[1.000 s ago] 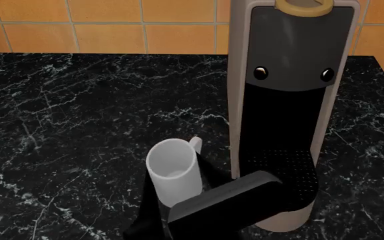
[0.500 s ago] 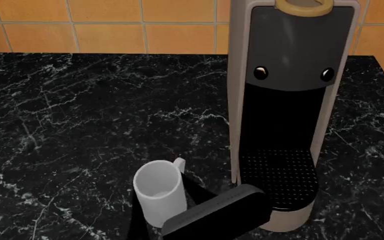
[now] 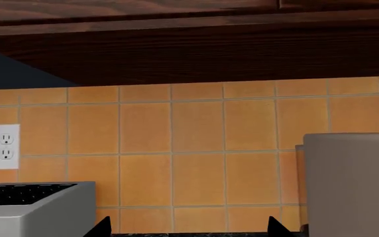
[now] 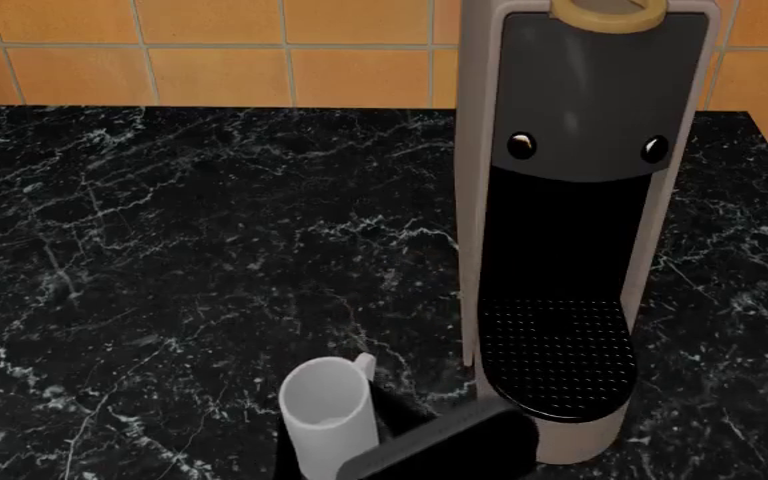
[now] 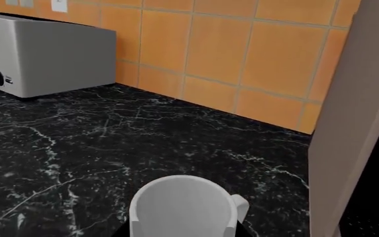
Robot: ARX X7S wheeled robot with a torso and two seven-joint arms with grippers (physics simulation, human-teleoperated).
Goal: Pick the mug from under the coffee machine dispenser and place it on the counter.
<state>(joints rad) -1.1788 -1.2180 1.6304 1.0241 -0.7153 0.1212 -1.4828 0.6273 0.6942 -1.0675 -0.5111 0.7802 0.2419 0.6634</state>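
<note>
Head view, right fingers (image 4: 337,440): dark fingers sit on both sides of the mug at the lower edge of the picture, grasping it; the dark arm link runs off toward 5 o'clock.
Mug (image 4: 329,418): small, white, upright, open top showing, handle turned toward 1 o'clock. It is out of the machine's recess, at about 8 o'clock from the drip tray. Whether its base touches the bench is hidden by the gripper.
Right wrist view, mug (image 5: 184,207): fills the near foreground, rim up, handle on the side facing the machine.
Coffee machine dispenser (image 4: 574,140): tall, beige-grey, dark front panel with two round buttons, tan ring on top; it stands at 3 o'clock on the bench.
Drip tray (image 4: 556,353): black, perforated, with nothing on it.
Bench (image 4: 184,240): glossy black marble with white veins, spreading from 9 o'clock to the machine.
Wall (image 4: 211,50): orange tiles at 12 o'clock.
Toaster (image 5: 41,54): silver box against the tiles, well apart from the mug.
Left wrist view, left fingers (image 3: 188,229): two dark tips, spread wide and released, holding nothing.
Outlet (image 3: 6,146): white, on the tiles above the toaster.
Cabinet (image 3: 189,44): dark wood, above the tiles.
</note>
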